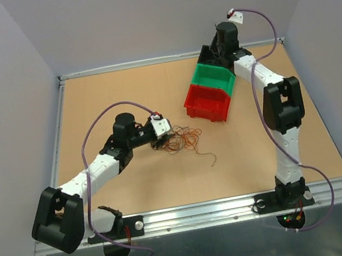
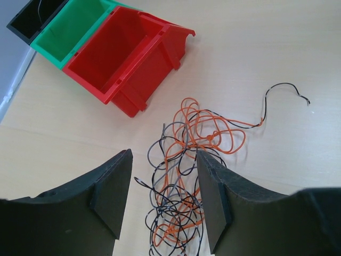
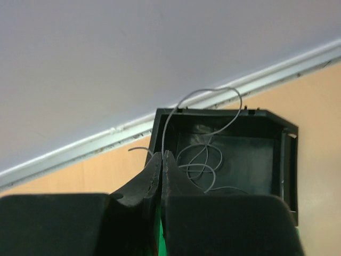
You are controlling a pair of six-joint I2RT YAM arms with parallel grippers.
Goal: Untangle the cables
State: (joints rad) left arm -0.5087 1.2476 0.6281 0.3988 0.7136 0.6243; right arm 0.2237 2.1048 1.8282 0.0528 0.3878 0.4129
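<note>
A tangle of thin orange and dark curly wires [image 2: 184, 181] lies mid-way across the tan table [image 1: 260, 152], between the released left end effector [image 2: 164, 160]'s fingers. A red plastic bin [image 2: 114, 58] and a green plastic bin [image 2: 74, 26] stand near. The right wrist view shows the right end effector [image 3: 161, 159] clenched on a thin grey wire [image 3: 213, 93] coiling into the black plastic bin [image 3: 256, 113] at the far edge.

The cables [image 2: 181, 176] run past the left wrist view's bottom edge
</note>
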